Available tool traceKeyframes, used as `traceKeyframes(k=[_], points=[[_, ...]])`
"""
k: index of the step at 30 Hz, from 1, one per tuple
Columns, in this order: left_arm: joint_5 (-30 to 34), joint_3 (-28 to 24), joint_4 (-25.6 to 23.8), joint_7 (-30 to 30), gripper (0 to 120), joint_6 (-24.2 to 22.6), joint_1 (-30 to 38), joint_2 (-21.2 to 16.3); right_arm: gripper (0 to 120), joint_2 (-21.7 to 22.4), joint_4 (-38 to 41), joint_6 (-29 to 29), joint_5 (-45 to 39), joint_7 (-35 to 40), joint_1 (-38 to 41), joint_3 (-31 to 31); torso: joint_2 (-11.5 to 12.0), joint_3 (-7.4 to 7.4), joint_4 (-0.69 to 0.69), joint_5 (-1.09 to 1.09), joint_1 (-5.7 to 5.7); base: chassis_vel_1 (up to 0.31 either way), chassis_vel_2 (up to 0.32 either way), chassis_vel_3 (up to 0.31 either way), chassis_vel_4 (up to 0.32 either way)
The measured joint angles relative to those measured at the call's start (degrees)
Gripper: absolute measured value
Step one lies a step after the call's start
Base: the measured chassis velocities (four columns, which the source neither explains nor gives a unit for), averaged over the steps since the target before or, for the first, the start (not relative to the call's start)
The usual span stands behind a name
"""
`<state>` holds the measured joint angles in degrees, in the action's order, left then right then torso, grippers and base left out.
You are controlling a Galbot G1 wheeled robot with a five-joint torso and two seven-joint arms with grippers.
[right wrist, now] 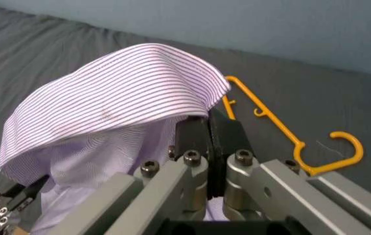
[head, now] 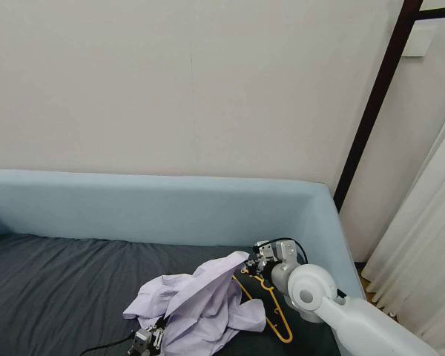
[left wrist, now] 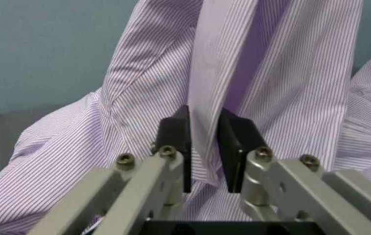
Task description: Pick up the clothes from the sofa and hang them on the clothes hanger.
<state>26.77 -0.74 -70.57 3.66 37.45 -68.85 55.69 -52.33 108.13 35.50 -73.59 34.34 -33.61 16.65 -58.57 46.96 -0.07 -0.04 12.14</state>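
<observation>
right gripper (head: pixel 256 256) pinching shirt (head: pixel 208 304) edge near sofa (head: pixel 170 208) armrest, left gripper (left wrist: pixel 203 120) open around a fold, hanger (right wrist: pixel 271 117) beside

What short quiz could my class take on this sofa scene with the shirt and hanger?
1. True or false: the hanger lies on the sofa seat.
2. The right gripper is shut on: A the hanger, B the shirt, C nothing.
3. Which gripper is at the shirt's near edge, farthest from the sofa's back?
Key: 1 true; 2 B; 3 the left gripper.
</observation>
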Motion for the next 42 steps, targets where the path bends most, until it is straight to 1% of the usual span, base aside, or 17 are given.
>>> traceKeyframes(k=[4,5,8,10,13,14,18,19,23,25,30,33,36,37,40,41,42], points=[[-0.61,-0.09,-0.84,-1.06,39,0.0,-0.36,0.1,0,0.04,-0.4,0.0,0.53,-0.01,0.03,0.17,0.0,0.0,-0.01,0.0,0.0,0.0,0.0,0.0,0.0],[-0.61,-0.09,-0.84,-1.06,39,0.0,-0.36,0.1,0,0.04,-0.4,0.0,0.53,-0.01,0.03,0.17,0.0,0.0,-0.01,0.0,0.0,0.0,0.0,0.0,0.0],[-0.63,-0.09,-0.71,-1.34,54,-0.02,-0.16,0.39,0,0.17,-0.61,0.0,0.63,-0.09,0.01,0.07,0.0,0.0,-0.01,0.0,0.0,0.0,0.0,0.0,0.0],[-0.63,-0.1,-0.6,-1.33,57,-0.03,-0.06,0.39,0,0.16,-0.71,0.0,0.64,-0.11,0.01,-0.02,0.0,0.0,-0.01,0.0,0.0,0.0,0.0,0.0,0.0],[-0.48,-0.09,0.26,-1.19,44,-0.05,0.55,0.76,0,0.17,-0.57,-0.01,0.31,-0.12,-0.06,-0.21,0.0,0.0,-0.01,0.0,0.0,0.0,0.0,0.0,0.0],[-0.48,-0.09,0.26,-1.19,44,-0.05,0.55,0.76,0,0.17,-0.57,-0.01,0.31,-0.12,-0.06,-0.21,0.0,0.0,-0.01,0.0,0.0,0.0,0.0,0.0,0.0],[-0.3,-0.18,0.93,-0.22,26,-0.04,1.2,1.26,0,0.27,0.06,-0.05,-0.15,-0.03,-0.17,-0.29,0.0,0.0,-0.01,0.0,0.0,0.0,0.0,0.0,0.0],[-0.3,-0.18,0.93,-0.22,26,-0.04,1.2,1.26,0,0.27,0.06,-0.05,-0.15,-0.03,-0.17,-0.29,0.0,0.0,-0.01,0.0,0.0,0.0,0.0,0.0,0.0],[-0.12,-0.21,0.91,0.02,12,0.01,1.02,1.23,0,0.55,-0.18,-0.09,-0.11,0.0,-0.37,-0.62,0.0,0.0,-0.01,0.0,0.0,0.0,0.0,0.0,0.0],[-0.06,-0.17,0.89,0.12,2,0.07,0.78,1.05,0,0.89,0.01,-0.09,-0.18,0.0,-0.51,-0.8,0.0,0.0,-0.01,0.0,0.0,0.0,0.0,0.0,0.0],[0.6,0.14,-0.14,0.26,0,0.19,0.64,0.2,0,1.3,0.98,-0.1,-0.02,-0.06,-0.91,-1.1,0.0,0.0,-0.01,-0.01,0.0,0.0,0.0,0.0,0.0],[1.24,0.55,-2.32,0.24,0,0.15,0.63,-0.87,0,1.38,1.8,-0.1,0.47,-0.27,-1.17,-1.23,0.0,0.0,0.0,-0.01,0.0,0.0,0.0,0.0,0.0],[3.25,1.25,-9.57,-0.66,0,-1.98,-0.01,-4.56,0,1.91,3.29,-0.25,1.46,-1.22,-0.89,-1.53,0.0,0.0,-0.02,-0.01,0.0,0.0,0.0,0.0,0.0],[3.25,1.25,-9.57,-0.66,0,-1.98,-0.01,-4.56,0,1.91,3.29,-0.25,1.46,-1.22,-0.89,-1.53,0.0,0.0,-0.02,-0.01,0.0,0.0,0.0,0.0,0.0],[6.02,1.79,-19.12,-2.64,0,-5.53,0.02,-11.01,0,2.75,4.98,-0.37,0.16,-1.29,0.73,-1.95,0.0,0.0,-0.01,-0.02,0.0,0.0,0.0,0.0,0.0],[6.64,1.78,-20.81,-3.15,0,-6.16,0.38,-12.69,0,2.93,5.2,-0.38,-0.39,-1.29,1.22,-2.06,0.0,0.0,0.0,-0.02,0.0,0.0,0.0,0.0,0.0],[6.64,1.78,-20.81,-3.15,0,-6.16,0.38,-12.69,0,2.93,5.2,-0.38,-0.39,-1.29,1.22,-2.06,0.0,0.0,0.0,-0.02,0.0,0.0,0.0,0.0,0.0]])
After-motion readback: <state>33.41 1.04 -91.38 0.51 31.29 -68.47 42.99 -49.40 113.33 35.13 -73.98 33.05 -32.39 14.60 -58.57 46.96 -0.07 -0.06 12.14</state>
